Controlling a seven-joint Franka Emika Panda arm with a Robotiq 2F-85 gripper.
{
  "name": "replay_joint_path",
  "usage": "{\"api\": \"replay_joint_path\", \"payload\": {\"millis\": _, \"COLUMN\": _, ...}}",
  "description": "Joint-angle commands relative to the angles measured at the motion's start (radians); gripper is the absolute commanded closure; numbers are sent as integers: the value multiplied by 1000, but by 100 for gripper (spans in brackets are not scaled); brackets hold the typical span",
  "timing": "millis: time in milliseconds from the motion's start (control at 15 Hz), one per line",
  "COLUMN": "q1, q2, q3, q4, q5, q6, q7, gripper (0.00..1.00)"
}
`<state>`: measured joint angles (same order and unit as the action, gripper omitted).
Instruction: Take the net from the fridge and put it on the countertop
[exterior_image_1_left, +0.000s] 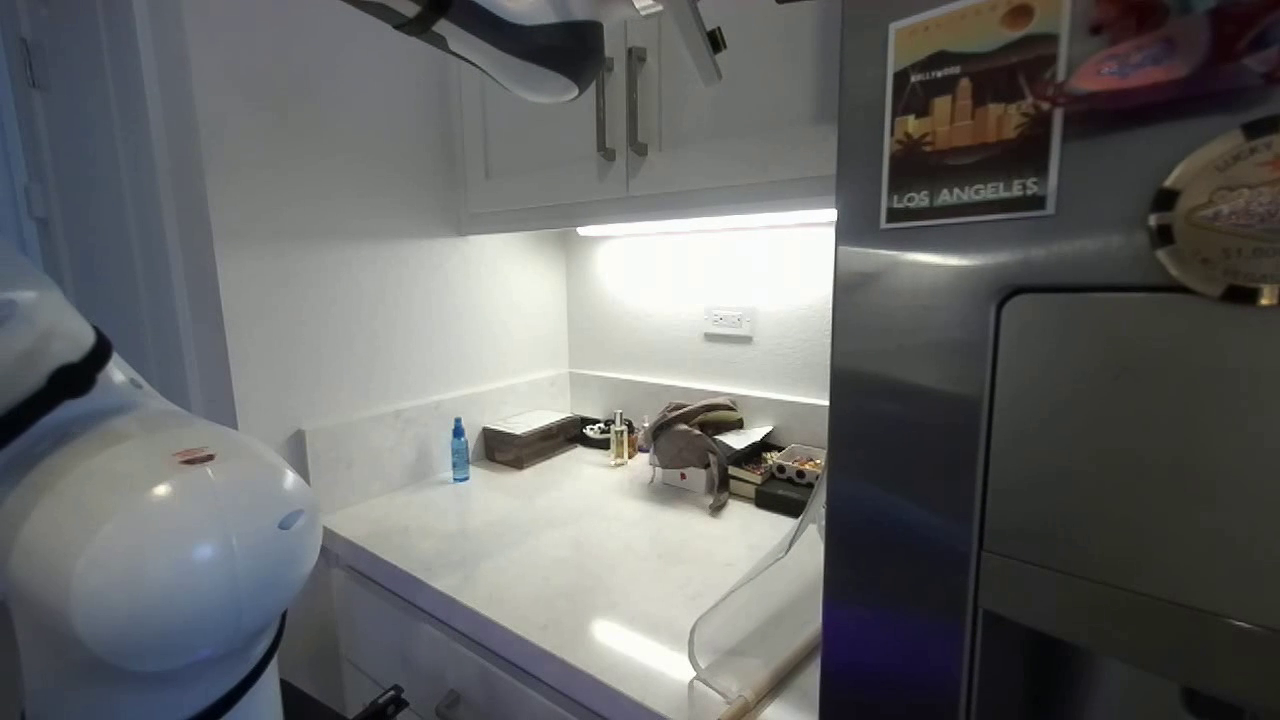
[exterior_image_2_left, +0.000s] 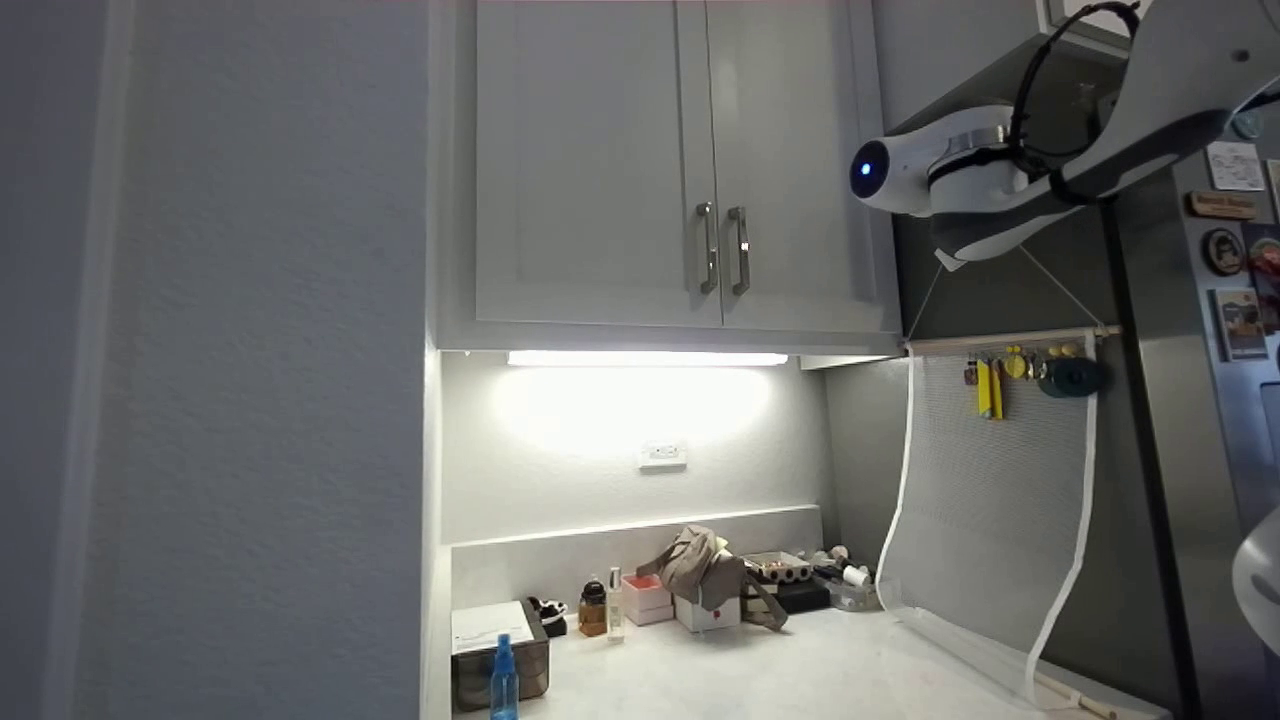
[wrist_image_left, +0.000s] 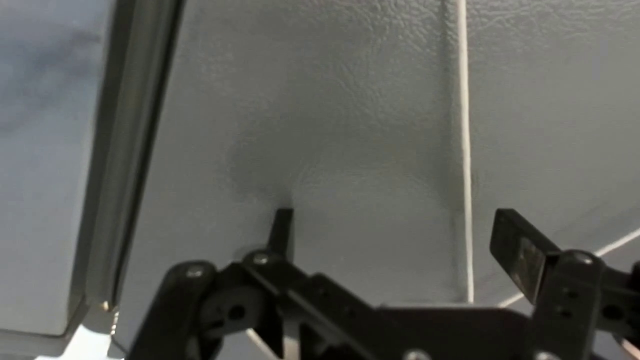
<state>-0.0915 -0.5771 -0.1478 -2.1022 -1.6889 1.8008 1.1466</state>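
Our tool (wrist_image_left: 393, 225) stands jaws apart, and we judge the net (exterior_image_2_left: 1000, 490) light and limp, best lifted by its cord (wrist_image_left: 466, 150).

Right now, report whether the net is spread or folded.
Spread: in an exterior view, the mesh net hangs open, its white edges apart, lower end curving.

Past the counter's edge (exterior_image_1_left: 450, 612), the round white arm (exterior_image_1_left: 165, 550) is wrapped in black bands (exterior_image_1_left: 72, 382); the black gripper (wrist_image_left: 395, 212) is dotted with screws (wrist_image_left: 260, 258).
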Motion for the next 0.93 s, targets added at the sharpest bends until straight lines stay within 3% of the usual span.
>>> {"api": "replay_joint_path", "payload": {"millis": 0, "q1": 1, "q2": 58, "q3": 5, "q4": 61, "q5": -3, "q6": -63, "q7": 30, "gripper": 0}}
{"api": "replay_joint_path", "payload": {"millis": 400, "q1": 2, "q2": 105, "q3": 6, "q4": 95, "q5": -4, "q6": -104, "q7": 32, "gripper": 0}}
{"api": "replay_joint_path", "payload": {"millis": 467, "q1": 2, "q2": 110, "q3": 7, "q4": 98, "q5": -5, "q6": -109, "q7": 33, "gripper": 20}}
{"api": "replay_joint_path", "payload": {"millis": 867, "q1": 8, "q2": 131, "q3": 13, "q4": 111, "q5": -7, "q6": -130, "q7": 38, "gripper": 66}}
